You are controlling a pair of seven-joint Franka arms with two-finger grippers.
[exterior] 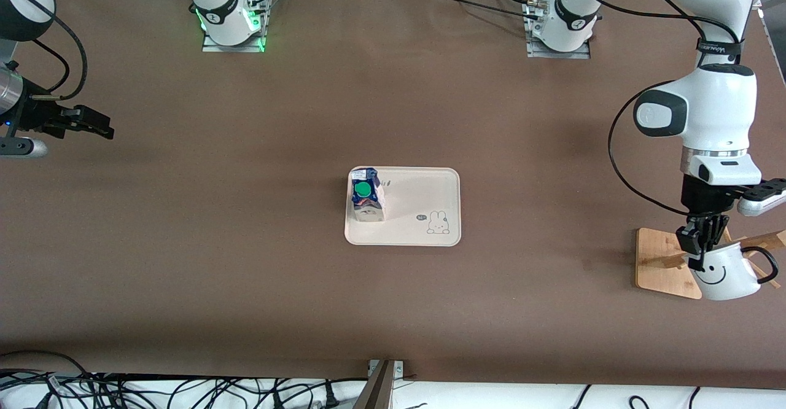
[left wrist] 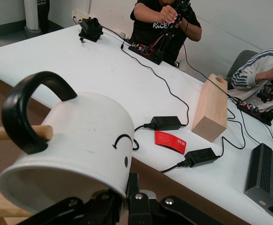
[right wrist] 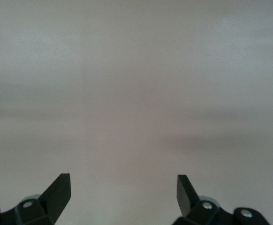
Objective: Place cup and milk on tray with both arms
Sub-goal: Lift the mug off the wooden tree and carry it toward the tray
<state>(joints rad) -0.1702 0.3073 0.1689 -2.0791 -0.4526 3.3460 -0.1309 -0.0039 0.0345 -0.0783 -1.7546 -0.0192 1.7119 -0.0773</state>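
One white smiley cup (exterior: 724,274) | black handle | tilted on rack (exterior: 660,261)

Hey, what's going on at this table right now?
Two robot arms are loading a tray. The milk already stands on it, at the end toward the right arm. The left hand is shut on the cup's rim at the wooden rack, its handle hooked over a peg. The right hand waits open above bare table.

High front view, two close wrist views
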